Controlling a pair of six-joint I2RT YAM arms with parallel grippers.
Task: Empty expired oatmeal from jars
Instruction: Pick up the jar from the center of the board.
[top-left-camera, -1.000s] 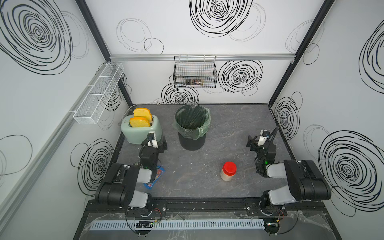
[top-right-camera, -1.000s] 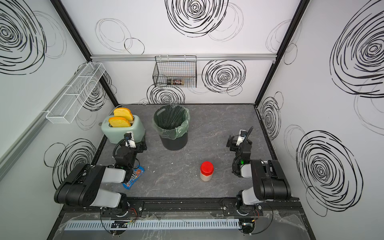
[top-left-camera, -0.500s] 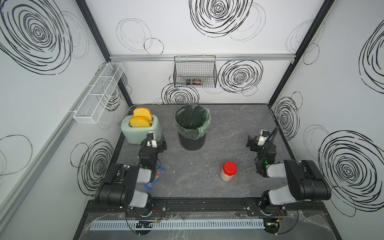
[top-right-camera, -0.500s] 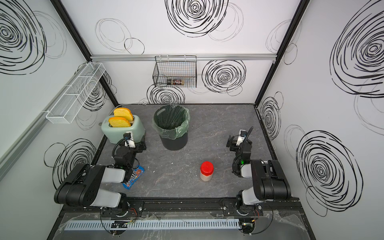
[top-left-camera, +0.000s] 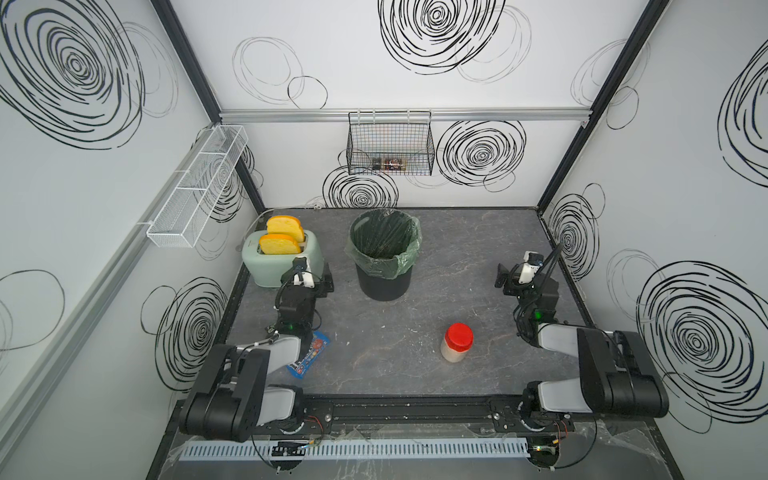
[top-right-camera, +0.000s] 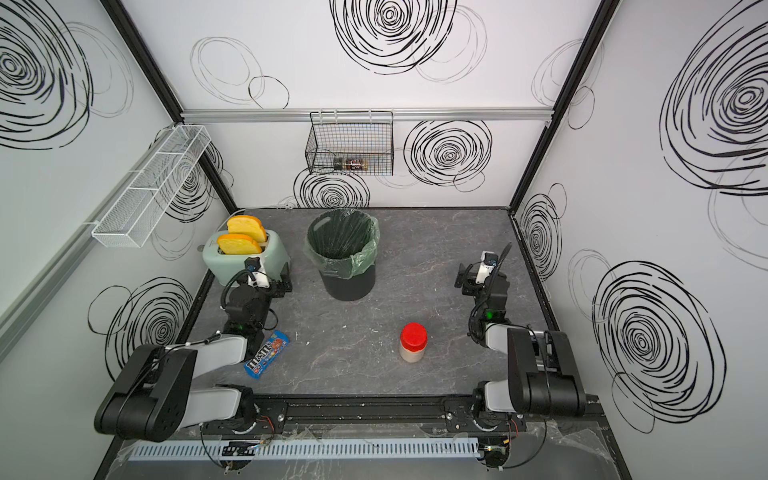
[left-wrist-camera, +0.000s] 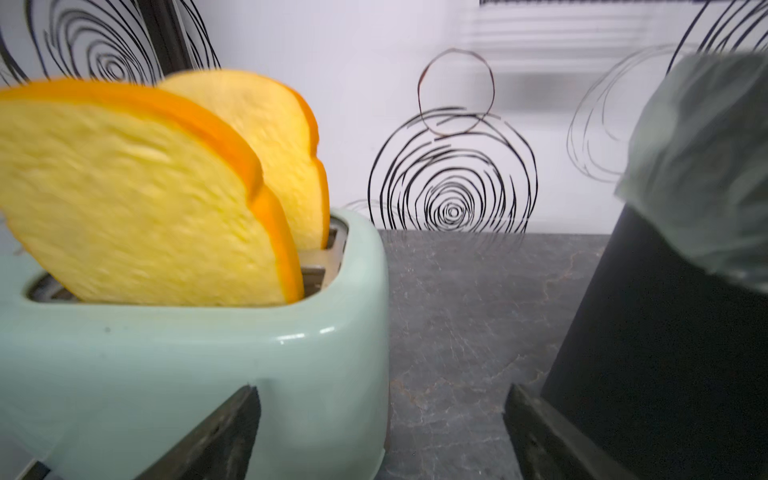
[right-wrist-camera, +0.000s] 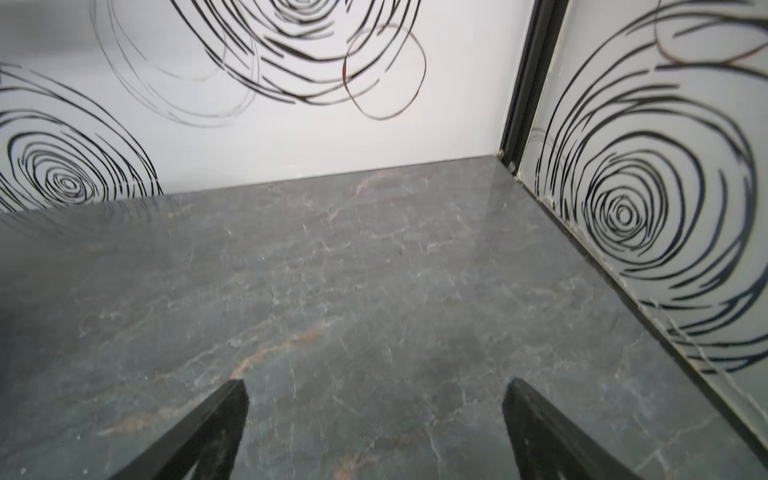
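On the dark stone-patterned table (top-left-camera: 457, 257), toward the front and nearer the right arm, the jar (top-left-camera: 455, 353) stands upright with its red lid (top-left-camera: 459, 335) on. The pale oatmeal (top-right-camera: 411, 353) shows through the clear wall, and nothing touches the jar. The bin (top-left-camera: 382, 286), lined with a green bag, stands farther back near the middle, well apart from the jar. The left gripper (left-wrist-camera: 380, 392) is spread wide and holds nothing, aimed at the gap between the mint toaster (left-wrist-camera: 208, 353) and the bin. Two yellow toast slices (left-wrist-camera: 137, 199) stick up from the toaster. The right gripper (right-wrist-camera: 376, 384) is likewise spread wide and empty, over bare table near the right wall. A candy packet (top-right-camera: 266, 353) lies flat beside the left arm.
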